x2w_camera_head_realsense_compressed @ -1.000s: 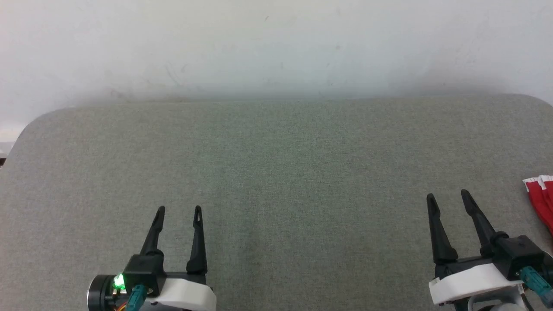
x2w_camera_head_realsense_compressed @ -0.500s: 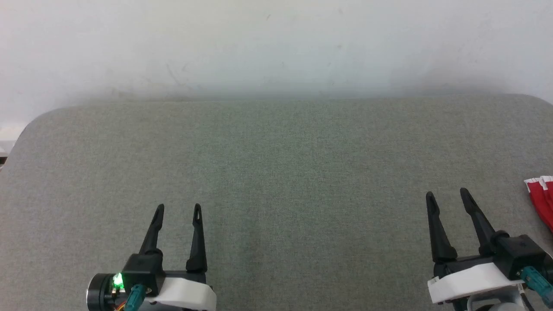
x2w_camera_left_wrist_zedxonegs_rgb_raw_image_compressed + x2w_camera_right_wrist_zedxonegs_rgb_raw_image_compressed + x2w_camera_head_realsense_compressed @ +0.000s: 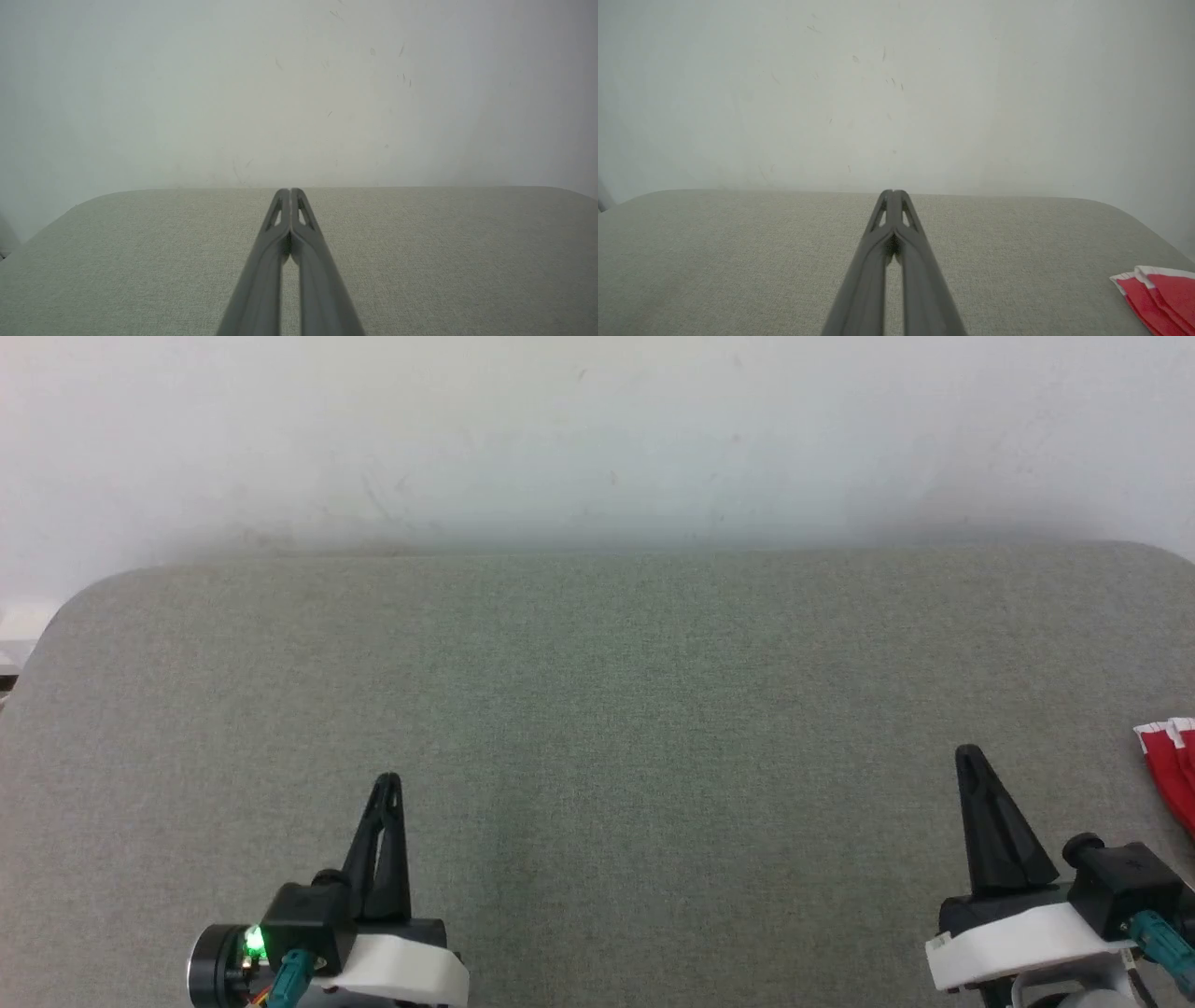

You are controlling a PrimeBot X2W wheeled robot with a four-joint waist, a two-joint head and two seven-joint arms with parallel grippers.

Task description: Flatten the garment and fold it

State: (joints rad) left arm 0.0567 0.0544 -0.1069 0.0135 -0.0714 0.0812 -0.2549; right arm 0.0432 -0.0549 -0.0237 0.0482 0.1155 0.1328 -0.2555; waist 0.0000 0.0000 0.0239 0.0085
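Note:
A corner of the red garment (image 3: 1173, 765) with white stripes lies at the right edge of the grey table, mostly cut off by the frame; the right wrist view has the same red garment (image 3: 1160, 294) at its lower right. My right gripper (image 3: 967, 756) is shut on nothing, hovering left of the cloth and apart from it; its tips (image 3: 892, 193) meet. At the lower left my left gripper (image 3: 388, 782) is shut too, nothing between its fingers (image 3: 290, 192), far from the garment.
The grey fabric-covered table (image 3: 597, 709) with rounded far corners spans the view. A pale wall (image 3: 597, 429) rises right behind its far edge.
Both grippers went from open to shut. The arms have stayed in place and the garment has not moved.

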